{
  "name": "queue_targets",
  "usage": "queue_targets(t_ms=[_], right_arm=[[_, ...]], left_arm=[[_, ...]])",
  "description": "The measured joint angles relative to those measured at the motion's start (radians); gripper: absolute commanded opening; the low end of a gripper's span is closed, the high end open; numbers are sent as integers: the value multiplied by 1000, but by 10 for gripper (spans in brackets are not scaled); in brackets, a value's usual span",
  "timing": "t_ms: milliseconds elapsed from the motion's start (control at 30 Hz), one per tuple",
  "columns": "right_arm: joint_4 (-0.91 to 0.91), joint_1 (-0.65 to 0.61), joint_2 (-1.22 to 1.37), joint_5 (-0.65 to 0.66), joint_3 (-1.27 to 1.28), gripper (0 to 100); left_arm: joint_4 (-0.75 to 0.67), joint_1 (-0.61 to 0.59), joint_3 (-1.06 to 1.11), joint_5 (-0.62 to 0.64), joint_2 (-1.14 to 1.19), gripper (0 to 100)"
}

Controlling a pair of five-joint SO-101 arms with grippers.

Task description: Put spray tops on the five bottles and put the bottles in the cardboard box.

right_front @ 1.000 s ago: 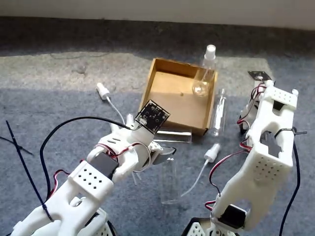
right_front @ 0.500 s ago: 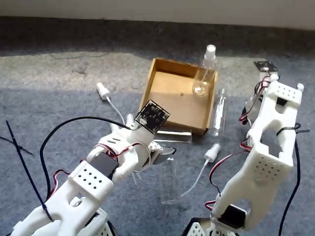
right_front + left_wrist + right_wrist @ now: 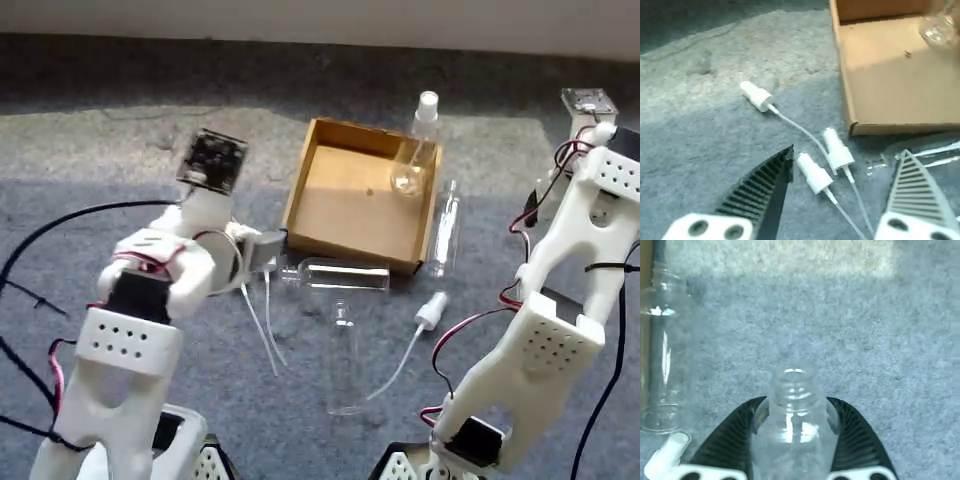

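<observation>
My left gripper (image 3: 847,151) is open just above three white spray tops (image 3: 812,172) with thin tubes, on the carpet left of the cardboard box (image 3: 890,85). From above, that gripper (image 3: 262,250) sits at the box's (image 3: 310,200) left front corner. My right gripper (image 3: 792,430) is shut on a clear uncapped bottle (image 3: 792,410), neck pointing away, over the carpet right of the box. A capped bottle (image 3: 415,150) leans in the box. Uncapped bottles lie at its front (image 3: 335,272), to its right (image 3: 445,230) and nearer me (image 3: 343,360).
A loose spray top (image 3: 432,310) with its tube lies between the front bottle and the right arm (image 3: 580,260). Black cables trail at the left. Grey carpet covers the table; a lighter strip runs behind the box.
The left arm has swung left, away from the bottles in the middle, to the spray tops beside the box. The right arm has shifted up and farther right.
</observation>
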Motion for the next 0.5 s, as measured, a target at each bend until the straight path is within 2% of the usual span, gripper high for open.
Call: queue_targets(t_ms=[100, 200, 333, 500], right_arm=[[72, 3, 0, -29, -87, 5], [103, 3, 0, -37, -147, 5], [106, 3, 0, -38, -163, 4], [107, 2, -14, -37, -140, 4]], left_arm=[[31, -130, -52, 9, 0, 204], [31, -206, -72, 9, 28, 204], [31, -244, -100, 17, 178, 204], [31, -253, -170, 89, 474, 204]])
